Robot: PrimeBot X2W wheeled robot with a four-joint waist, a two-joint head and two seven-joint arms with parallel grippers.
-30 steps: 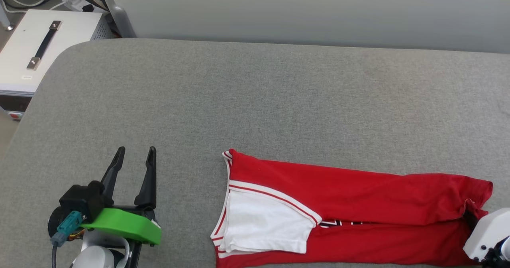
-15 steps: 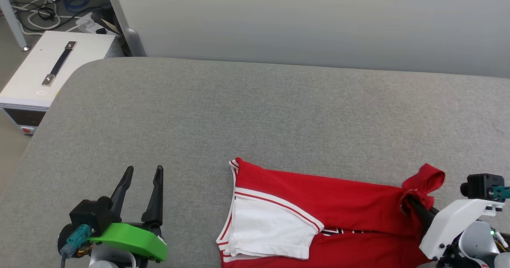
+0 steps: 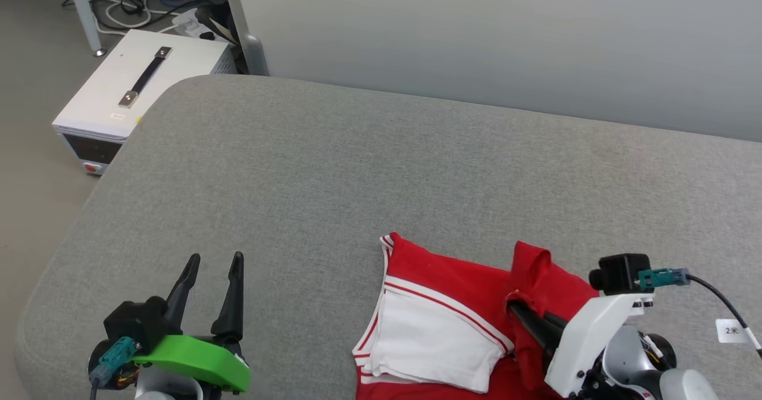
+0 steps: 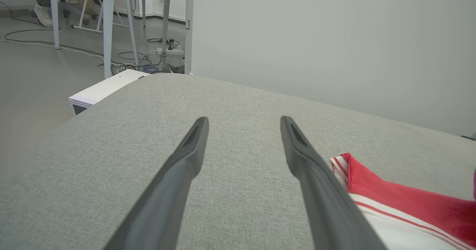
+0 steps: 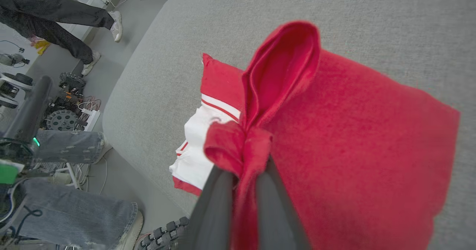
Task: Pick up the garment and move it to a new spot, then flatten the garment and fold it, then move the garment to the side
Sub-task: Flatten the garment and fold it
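Right jaws clamped on a bunched red fold of the garment [image 5: 353, 131], held beside its white sleeve [image 3: 434, 340]; left jaws spread wide, empty, above the grey worktop [image 3: 357, 168]

One garment [image 3: 452, 281], four fingers [image 4: 178, 175], one white box [image 3: 184, 72]

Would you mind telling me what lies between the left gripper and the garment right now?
In the head view the stretch is bare: plain grey cushion runs from the left gripper to the garment at its striped sleeve edge.
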